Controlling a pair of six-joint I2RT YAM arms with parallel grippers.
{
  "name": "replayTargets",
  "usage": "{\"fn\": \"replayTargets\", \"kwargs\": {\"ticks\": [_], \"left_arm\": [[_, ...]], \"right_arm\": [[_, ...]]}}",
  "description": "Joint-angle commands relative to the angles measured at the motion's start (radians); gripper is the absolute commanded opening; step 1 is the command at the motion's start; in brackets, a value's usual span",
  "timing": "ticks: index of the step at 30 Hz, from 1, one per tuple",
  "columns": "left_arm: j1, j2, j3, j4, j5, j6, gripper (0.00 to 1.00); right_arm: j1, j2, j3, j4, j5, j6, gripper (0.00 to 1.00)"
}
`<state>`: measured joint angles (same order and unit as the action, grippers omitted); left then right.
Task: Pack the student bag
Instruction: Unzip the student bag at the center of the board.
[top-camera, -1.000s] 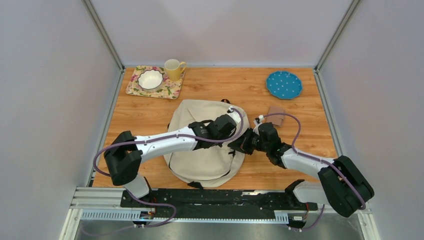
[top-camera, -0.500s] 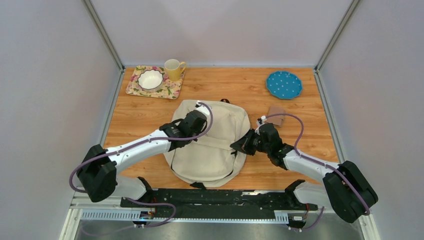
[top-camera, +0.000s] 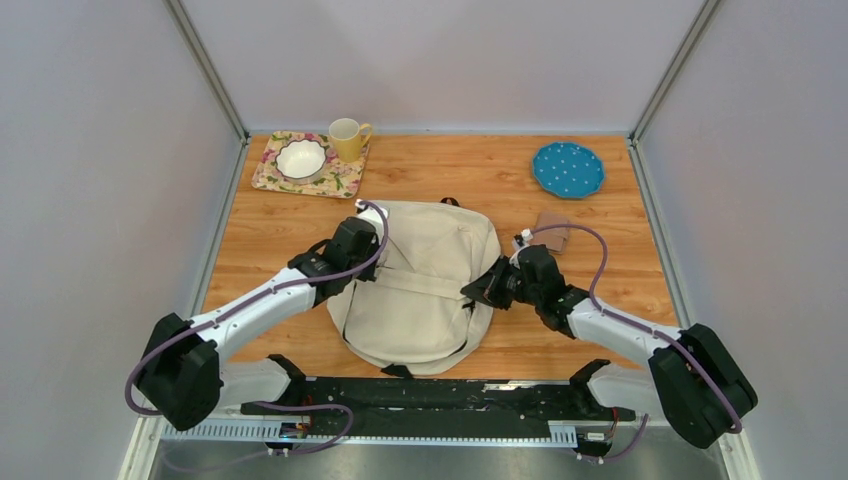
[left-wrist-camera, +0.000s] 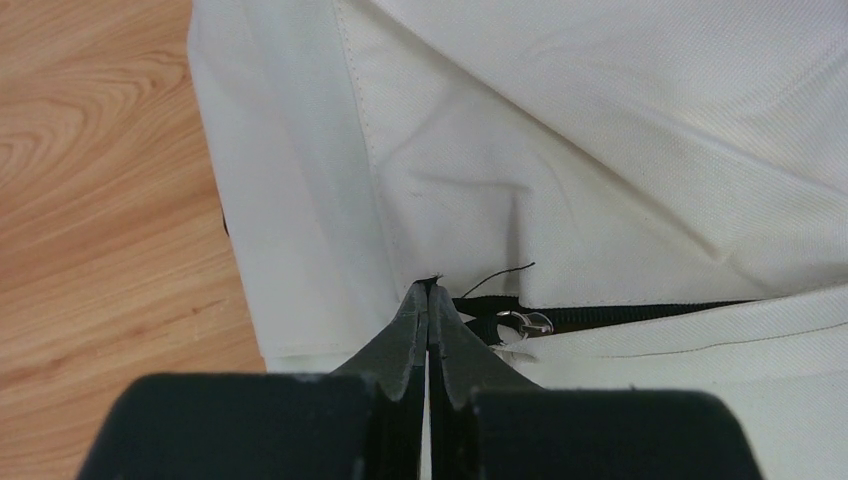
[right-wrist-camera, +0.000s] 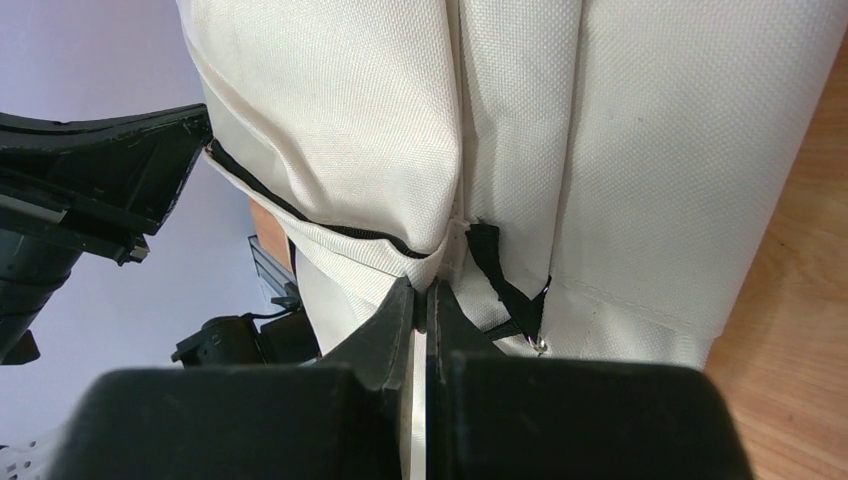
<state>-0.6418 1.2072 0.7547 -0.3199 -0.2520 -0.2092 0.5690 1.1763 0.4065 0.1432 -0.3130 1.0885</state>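
The cream soft fabric backpack (top-camera: 425, 290) lies mid-table, toward the near edge. The left gripper (left-wrist-camera: 430, 290), jaws pressed together, sits just beside the silver zip pull (left-wrist-camera: 522, 323). The right gripper (right-wrist-camera: 427, 290) pinches fabric on the backpack's right side. The zip looks open, so packing seems yet to begin.

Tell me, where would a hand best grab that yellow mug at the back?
Probably by the handle, coming from the plate's side. The mug stands upright with its handle sticking out that way over bare wood, while the bowl sits close on the other side. Pinching the rim from above, near the handle, might also work, since the mouth faces up.
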Motion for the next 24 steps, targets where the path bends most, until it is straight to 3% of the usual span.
{"fn": "replayTargets", "kwargs": {"ticks": [1,5,9,13,18,24], "left_arm": [[0.024,0.029,-0.022,0.007,0.039,-0.083,0.0],[0.056,0.043,-0.037,0.036,0.068,-0.151,0.0],[0.099,0.038,-0.038,0.087,0.092,-0.18,0.08],[0.128,0.061,-0.002,0.101,0.102,-0.173,0.18],[0.139,0.066,0.015,0.122,0.065,-0.136,0.2],[0.148,0.049,0.014,0.153,0.028,-0.088,0.36]], "right_arm": [[-0.009,-0.041,0.029,-0.05,0.025,-0.048,0.0],[-0.011,-0.07,0.038,-0.068,0.011,-0.058,0.0],[-0.009,-0.102,0.046,-0.088,0.008,-0.065,0.0],[-0.011,-0.116,0.049,-0.102,0.006,-0.067,0.0],[-0.009,-0.113,0.054,-0.108,0.0,-0.07,0.0],[-0.009,-0.115,0.055,-0.103,-0.012,-0.07,0.01]]}}
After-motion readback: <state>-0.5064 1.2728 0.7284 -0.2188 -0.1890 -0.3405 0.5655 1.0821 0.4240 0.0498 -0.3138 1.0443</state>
